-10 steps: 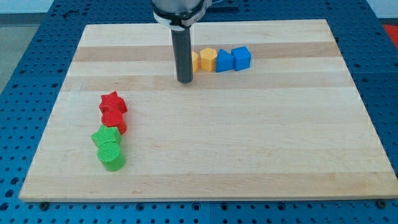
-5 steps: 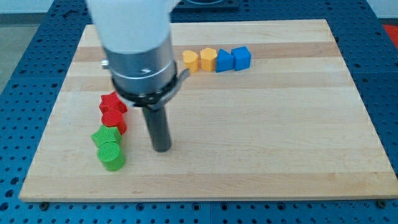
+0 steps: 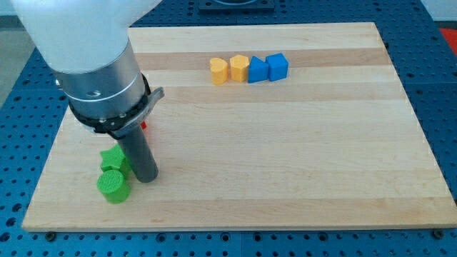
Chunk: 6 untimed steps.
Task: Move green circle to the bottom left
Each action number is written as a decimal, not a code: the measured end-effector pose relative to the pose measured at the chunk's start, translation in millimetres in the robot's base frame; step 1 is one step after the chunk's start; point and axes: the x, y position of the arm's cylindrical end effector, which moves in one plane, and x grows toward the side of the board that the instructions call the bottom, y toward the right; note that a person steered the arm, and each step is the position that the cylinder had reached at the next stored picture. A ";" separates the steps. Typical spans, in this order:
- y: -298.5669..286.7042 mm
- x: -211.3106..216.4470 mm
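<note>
Green circle (image 3: 113, 188) sits beside my tip (image 3: 148, 178); no jaws exist; push off-centre and you'll drag the green star (image 3: 113, 158).

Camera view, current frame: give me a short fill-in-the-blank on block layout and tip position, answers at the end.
1. My tip stands just to the view's ____ of the green circle.
2. The row near the view's top holds two yellow blocks and two ____ blocks.
3. The other green block sits directly toward the view's ____ from the green circle.

Missing words: right; blue; top
</note>
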 end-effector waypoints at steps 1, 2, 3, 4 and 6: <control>-0.3 10.9; -0.3 12.1; -8.0 16.3; -33.6 30.9; -67.4 43.3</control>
